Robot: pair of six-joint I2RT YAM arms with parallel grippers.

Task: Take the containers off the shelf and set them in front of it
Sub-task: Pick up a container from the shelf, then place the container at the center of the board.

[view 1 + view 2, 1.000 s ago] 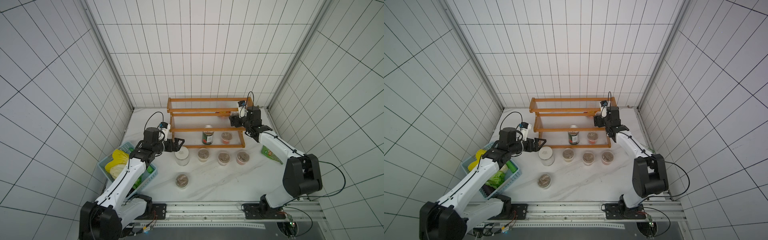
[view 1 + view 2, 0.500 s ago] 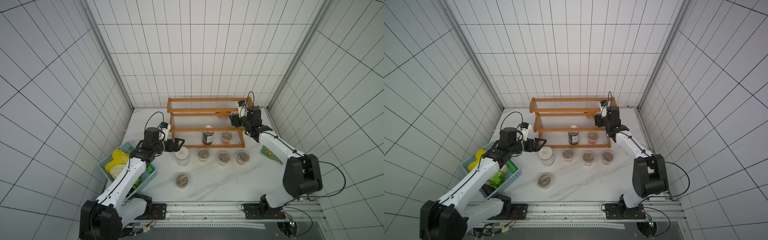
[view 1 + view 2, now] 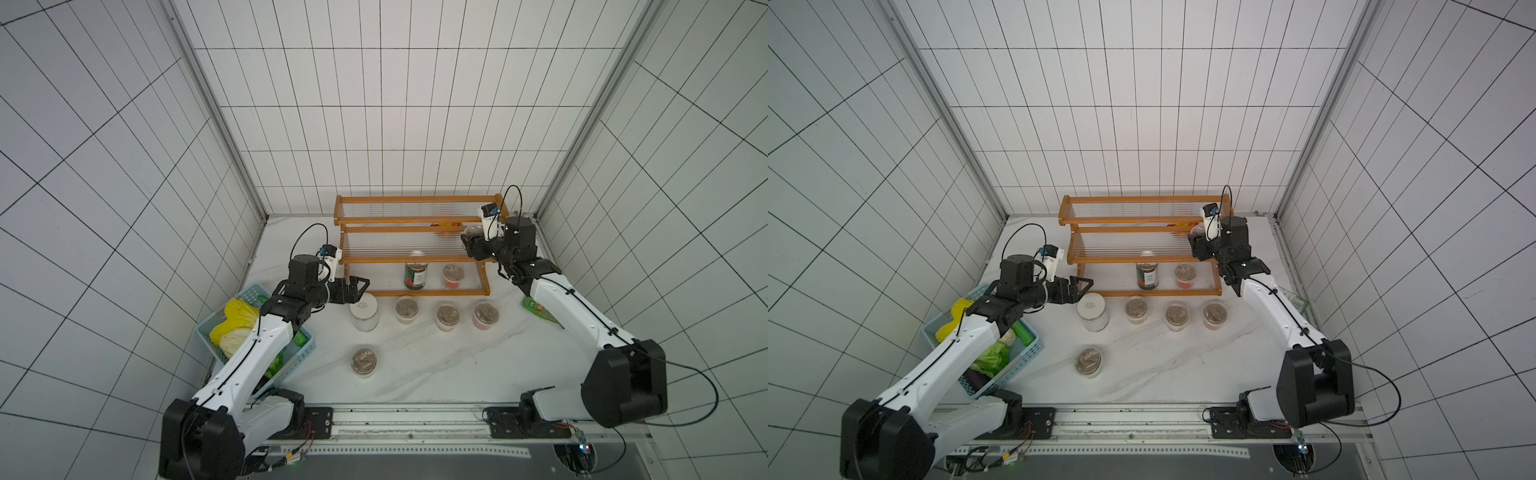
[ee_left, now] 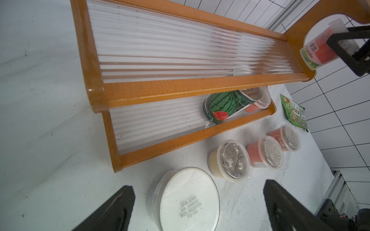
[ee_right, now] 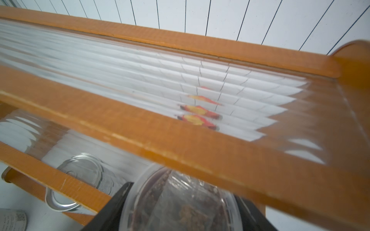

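1. Right wrist view: my right gripper (image 5: 182,196) pinches a cup (image 5: 180,212), its jaws pressed on each side of the lid, at the right end of the shelf (image 5: 180,140) beside the middle tier.
2. Whether that cup rests on the slats, I cannot tell.
3. Left wrist view: my left gripper (image 4: 198,185) is spread wide, hovering over the jar (image 4: 186,202), which stands on the table (image 4: 50,140) just before the shelf.
4. Both top views show the can (image 3: 415,276) and a second cup (image 3: 1185,274) standing on the bottom tier.
5. A row of three cups (image 3: 448,316) sits before the shelf beside the jar; a lone cup (image 3: 363,362) stands nearer my base, apart.
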